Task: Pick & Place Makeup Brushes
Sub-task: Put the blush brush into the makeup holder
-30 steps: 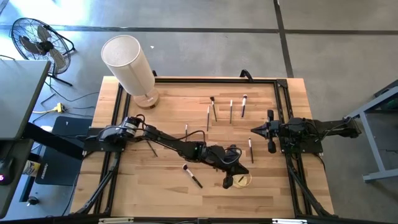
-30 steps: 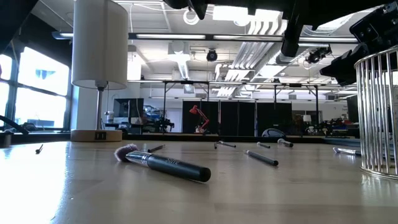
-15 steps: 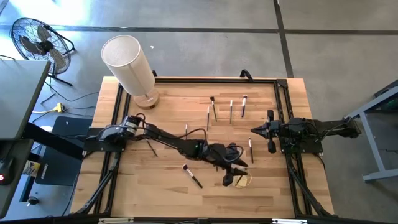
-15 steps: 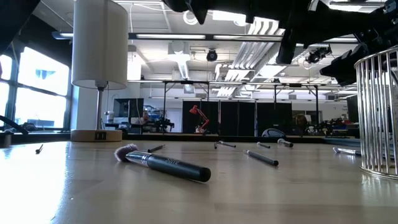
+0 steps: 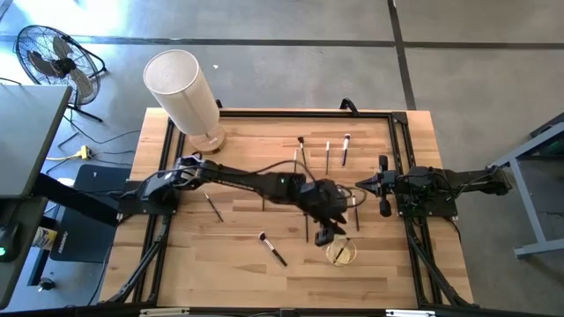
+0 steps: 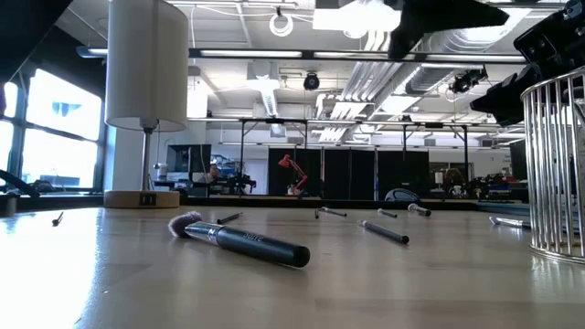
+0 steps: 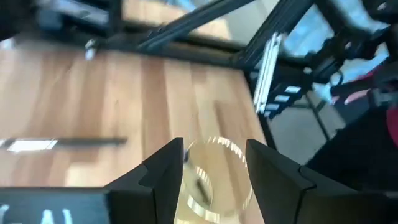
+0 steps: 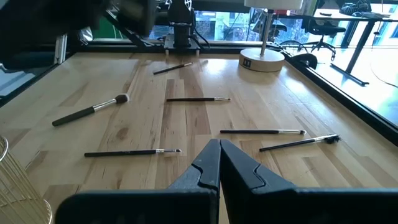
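Observation:
My left gripper [image 5: 328, 236] hovers open just above the wire cup [image 5: 341, 253] near the table's front right. In its wrist view the fingers [image 7: 169, 163] stand on either side of the cup's rim [image 7: 214, 144], and a brush [image 7: 200, 186] lies inside the cup. A thick dark-handled brush [image 5: 273, 249] lies flat on the wood near the front. Several thin makeup brushes [image 5: 328, 154] lie at the far middle, and one [image 5: 355, 211] lies near my right gripper [image 5: 359, 185]. That gripper waits shut at the right side, touching nothing.
A lamp with a white shade [image 5: 185, 92] stands at the far left corner. A black frame rail [image 5: 397, 132] runs around the table top. One thin brush [image 5: 213, 207] lies apart at the left. Bare wood lies at the front left.
My left gripper has opened over the wire cup, then risen and drawn a little toward the far edge. The arm now reaches higher across the table's middle. The brushes on the table have stayed put.

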Controlling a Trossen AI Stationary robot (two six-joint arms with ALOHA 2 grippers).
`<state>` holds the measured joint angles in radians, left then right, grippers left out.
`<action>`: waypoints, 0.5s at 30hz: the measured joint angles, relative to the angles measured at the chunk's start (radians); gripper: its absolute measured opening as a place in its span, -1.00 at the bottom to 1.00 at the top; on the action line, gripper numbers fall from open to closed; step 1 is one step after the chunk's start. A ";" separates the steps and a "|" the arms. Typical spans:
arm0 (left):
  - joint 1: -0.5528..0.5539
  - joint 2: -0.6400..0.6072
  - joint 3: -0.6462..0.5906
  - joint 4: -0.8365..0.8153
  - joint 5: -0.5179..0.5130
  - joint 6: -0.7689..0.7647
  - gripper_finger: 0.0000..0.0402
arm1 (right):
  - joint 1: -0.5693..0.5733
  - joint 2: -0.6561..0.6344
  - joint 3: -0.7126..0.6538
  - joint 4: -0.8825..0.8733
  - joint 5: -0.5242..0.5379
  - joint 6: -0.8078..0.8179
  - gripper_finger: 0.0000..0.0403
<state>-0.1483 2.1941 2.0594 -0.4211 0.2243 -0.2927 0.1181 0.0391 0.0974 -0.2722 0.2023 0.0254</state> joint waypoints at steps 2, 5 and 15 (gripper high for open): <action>0.012 -0.002 0.042 -0.116 -0.040 0.000 -0.20 | 0.000 0.000 0.000 0.000 0.000 0.000 -1.00; 0.041 0.000 0.072 -0.251 -0.118 0.001 -0.25 | 0.000 0.000 0.000 0.000 0.000 0.000 -1.00; 0.122 0.000 0.161 -0.457 -0.175 -0.298 -0.53 | 0.000 0.000 0.000 0.000 0.000 0.000 -1.00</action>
<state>-0.0262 2.1945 2.2204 -0.8785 0.0494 -0.5911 0.1179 0.0391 0.0975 -0.2722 0.2020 0.0254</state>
